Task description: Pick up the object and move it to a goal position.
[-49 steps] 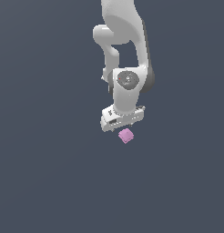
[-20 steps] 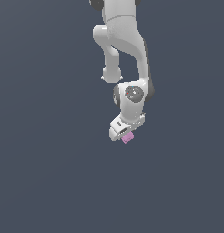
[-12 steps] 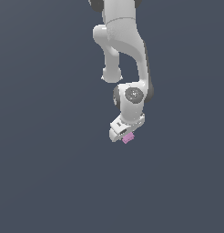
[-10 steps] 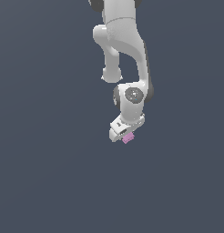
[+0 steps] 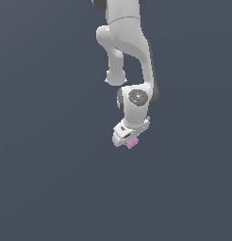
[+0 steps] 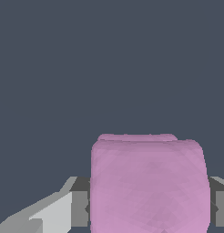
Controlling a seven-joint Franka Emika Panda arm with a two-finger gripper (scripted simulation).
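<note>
The object (image 5: 132, 143) is a small matte pink-lilac block hanging just under the white hand of the arm, near the middle of the exterior view. In the wrist view the object (image 6: 149, 184) fills the space between the two fingers, with a grey pad (image 6: 80, 208) pressed against one side and another pad (image 6: 220, 207) against the other. My gripper (image 5: 129, 140) is shut on it, tilted toward the exterior view's left. The fingertips show on either side of the object.
A flat dark grey-blue surface (image 5: 52, 179) stretches all around the arm in both views. The white arm (image 5: 127, 52) reaches down from the upper edge of the exterior view.
Since 2.5 s ago the hand has come down to the object, turned and closed on it. Over the last second nothing has visibly moved.
</note>
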